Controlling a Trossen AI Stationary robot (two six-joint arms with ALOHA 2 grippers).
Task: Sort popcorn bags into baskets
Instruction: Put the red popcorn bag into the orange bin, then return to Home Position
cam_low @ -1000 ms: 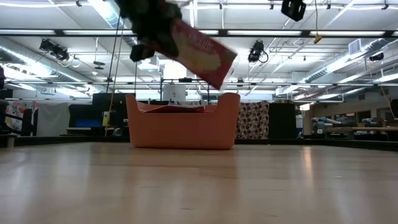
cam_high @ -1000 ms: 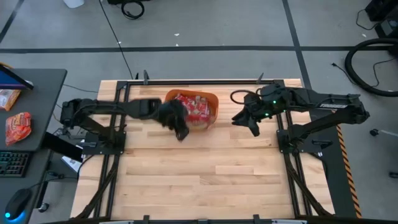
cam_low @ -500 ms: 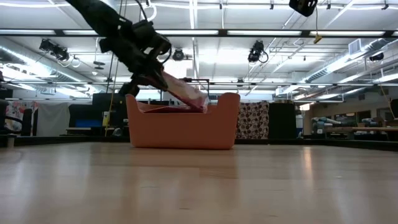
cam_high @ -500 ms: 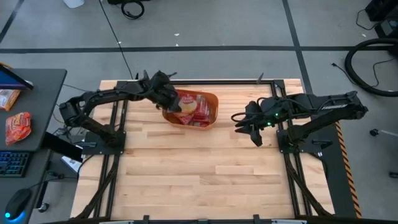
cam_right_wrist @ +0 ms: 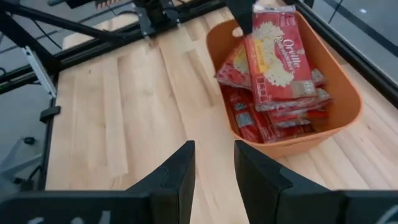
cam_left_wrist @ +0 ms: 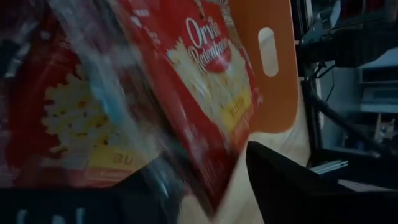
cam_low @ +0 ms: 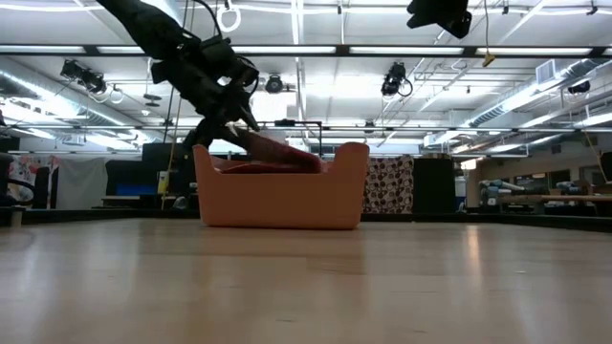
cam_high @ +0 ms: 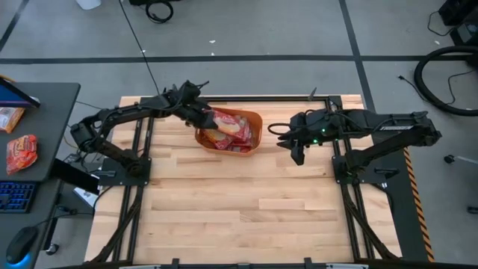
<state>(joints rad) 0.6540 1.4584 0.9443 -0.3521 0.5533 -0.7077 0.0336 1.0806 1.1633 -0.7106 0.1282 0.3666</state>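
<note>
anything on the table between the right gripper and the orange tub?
Nothing: in the high view only bare wood lies between the right gripper and the orange tub. The right wrist view shows the same bare stretch of table.

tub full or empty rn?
Partly full: the orange tub holds a stack of red popcorn bags, the top one tilted at the left gripper's opening fingers.

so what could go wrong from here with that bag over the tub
1. The bag lies on top of a pile already near the tub rim; it could slide out.
2. The left tool sits low at the tub's edge and might snag the bag or nudge the tub when lifting away.
</note>
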